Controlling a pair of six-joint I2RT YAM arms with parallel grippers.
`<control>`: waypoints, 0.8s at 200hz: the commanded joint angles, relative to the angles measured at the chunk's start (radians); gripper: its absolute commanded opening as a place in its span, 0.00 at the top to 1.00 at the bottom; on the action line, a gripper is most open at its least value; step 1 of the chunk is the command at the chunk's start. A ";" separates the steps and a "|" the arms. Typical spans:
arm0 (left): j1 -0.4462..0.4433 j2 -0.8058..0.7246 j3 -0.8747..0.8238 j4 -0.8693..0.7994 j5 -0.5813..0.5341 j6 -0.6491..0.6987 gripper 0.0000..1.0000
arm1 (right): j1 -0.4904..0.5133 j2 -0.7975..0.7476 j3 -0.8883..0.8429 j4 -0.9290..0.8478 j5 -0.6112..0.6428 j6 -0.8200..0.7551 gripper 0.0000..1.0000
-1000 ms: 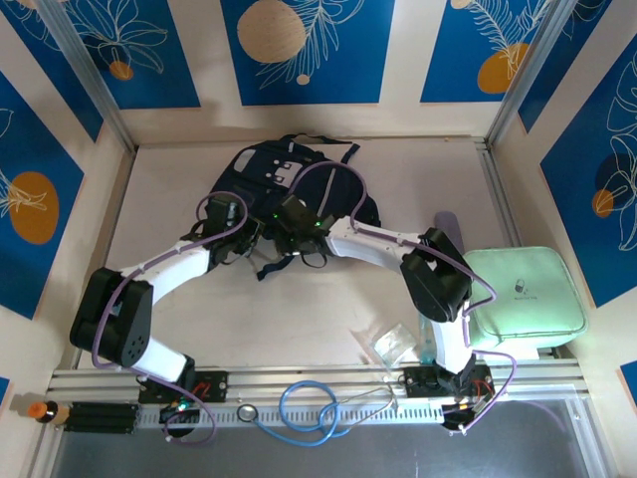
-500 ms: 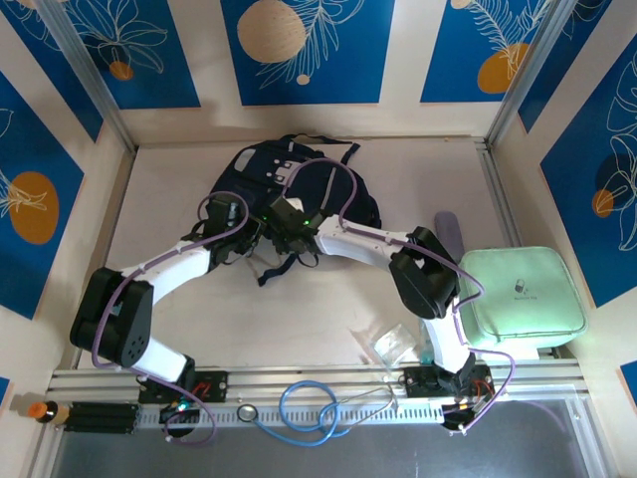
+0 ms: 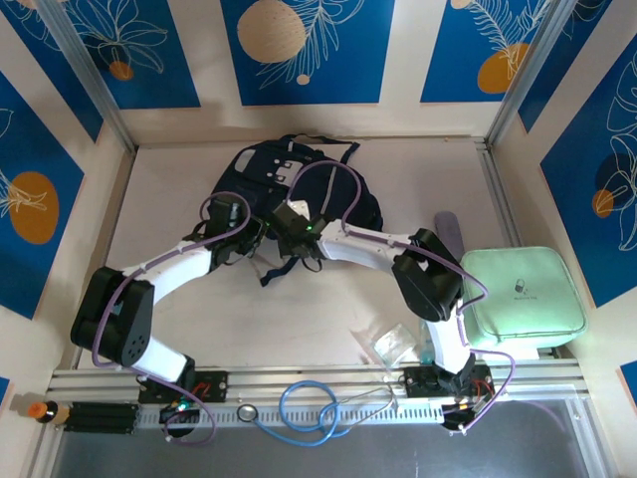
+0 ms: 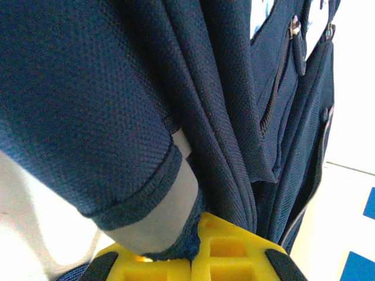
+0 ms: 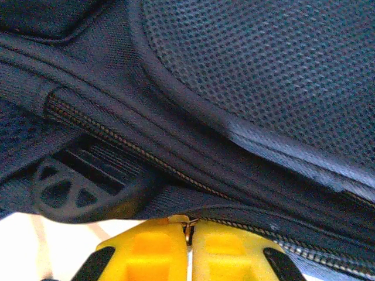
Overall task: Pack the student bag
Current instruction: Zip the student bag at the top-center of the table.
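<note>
Right gripper (image 5: 188,237) first: we are seeing its yellow pads (image 5: 146,249) pressing together at the bottom of the right wrist view, pinching the small brass zip pull (image 5: 187,223) between them. Just beyond the pull, the zip teeth (image 5: 117,141) are running diagonally across the navy cloth of the student bag (image 5: 105,88). A black plastic buckle (image 5: 64,190) is lying to the left, and a mesh panel (image 5: 263,70) is spreading across the upper right.

Our left gripper (image 4: 196,249) is likewise clamping tight. We are watching it nip a fold of the bag's fabric (image 4: 88,88), edged with a pale band (image 4: 170,199), between its own yellow pads (image 4: 234,257). Farther off in that view, two metal zip sliders (image 4: 296,26) are hanging near the top right.

From above, we are finding a blue cable (image 3: 309,408) coiling along the near rail. Next, a clear packet (image 3: 390,344) is lying on the desk (image 3: 318,309) beside the right arm's base, and a mint green case (image 3: 523,289) is sitting at the right edge. Past these, both arms are reaching inward, with the left gripper (image 3: 242,237) and right gripper (image 3: 291,227) meeting at the near edge of the student bag (image 3: 289,164). It is lying flat toward the far middle of the desk, well apart from the case.
</note>
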 commanded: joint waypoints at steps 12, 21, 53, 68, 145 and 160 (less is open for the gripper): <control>-0.003 -0.011 0.046 0.055 0.035 -0.002 1.00 | -0.029 -0.048 -0.083 -0.052 0.107 -0.009 0.90; -0.003 -0.011 0.046 0.056 0.037 -0.002 1.00 | -0.030 -0.044 -0.086 -0.037 0.097 -0.025 0.88; -0.006 -0.012 0.064 0.049 0.033 0.004 1.00 | -0.042 0.004 -0.013 -0.015 0.060 -0.077 0.82; -0.007 -0.011 0.072 0.044 0.040 0.007 1.00 | -0.044 0.026 0.018 -0.007 0.046 -0.093 0.81; -0.005 -0.016 0.080 0.019 0.030 0.035 1.00 | -0.047 -0.045 -0.086 0.007 0.073 -0.079 0.92; -0.001 -0.020 0.078 0.012 0.020 0.038 1.00 | -0.058 -0.094 -0.161 0.049 0.055 -0.109 0.92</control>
